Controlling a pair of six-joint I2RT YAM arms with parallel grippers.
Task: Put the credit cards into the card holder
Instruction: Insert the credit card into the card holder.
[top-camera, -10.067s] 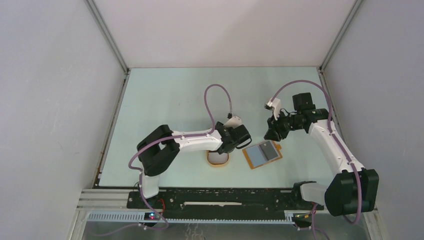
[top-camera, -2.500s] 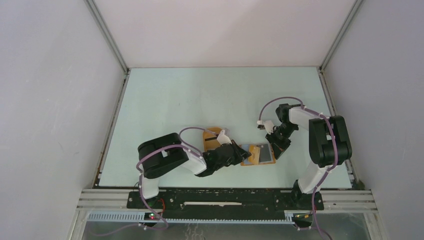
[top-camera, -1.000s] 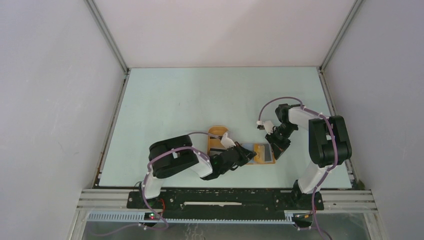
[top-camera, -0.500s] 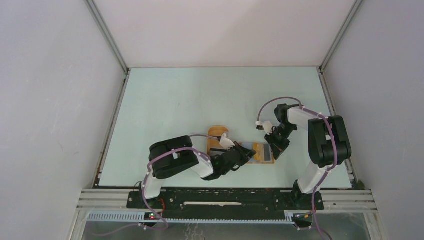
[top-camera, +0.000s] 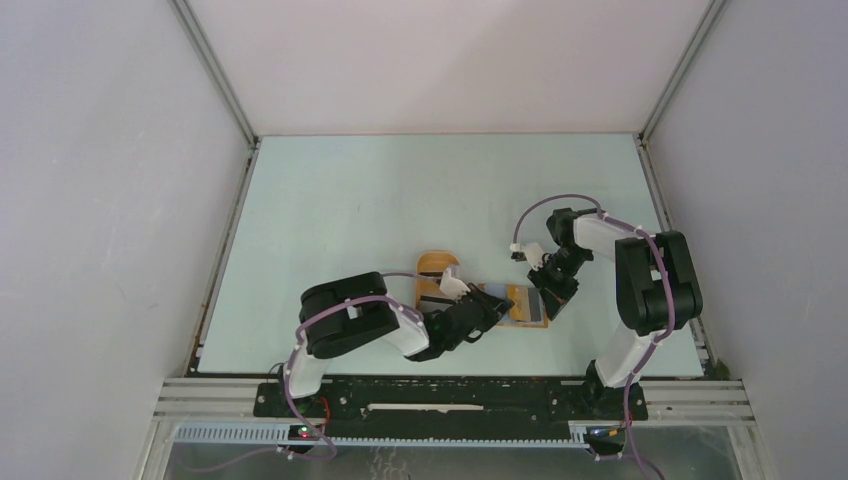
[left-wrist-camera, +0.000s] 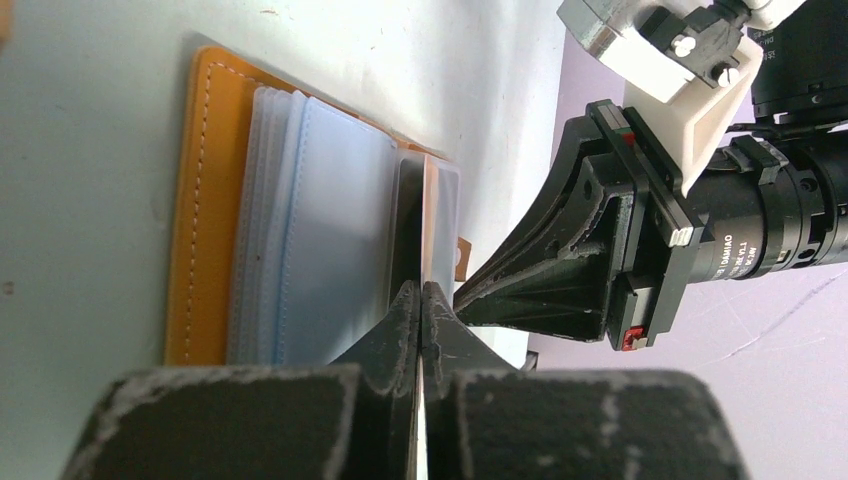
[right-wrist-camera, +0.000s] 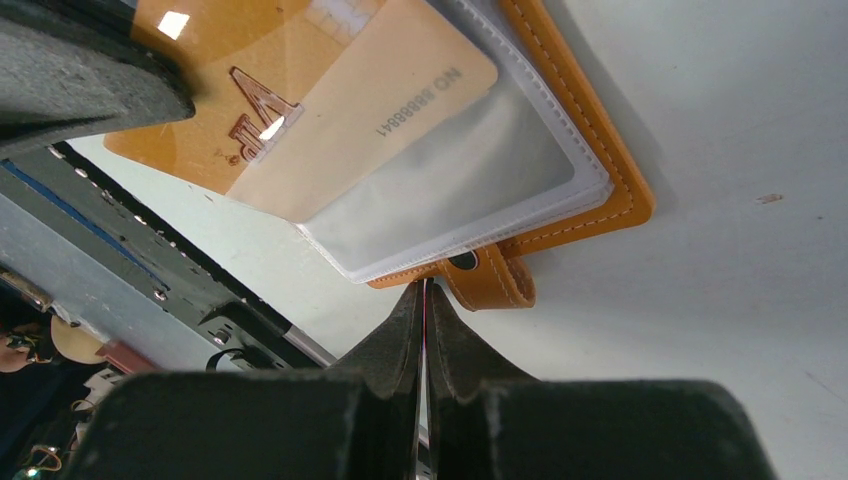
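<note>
Pale table (top-camera: 350, 200); left gripper (left-wrist-camera: 420, 296) clamped on credit card (right-wrist-camera: 340, 110) entering card holder (left-wrist-camera: 190, 200); right gripper (right-wrist-camera: 425, 295) closed, seemingly on its edge; slide flat

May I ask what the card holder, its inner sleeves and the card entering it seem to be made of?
The card holder looks like matte orange leather or imitation, with stitched edges. Its sleeves seem clear, glossy flexible plastic. The credit card appears glossy plastic, tan-gold with printed lettering.

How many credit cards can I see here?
2. A gold VIP card sits partway inside the card holder, pinched by the jaws of the left arm; a striped card lies in the orange tray. Others may hide in the sleeves.
</note>
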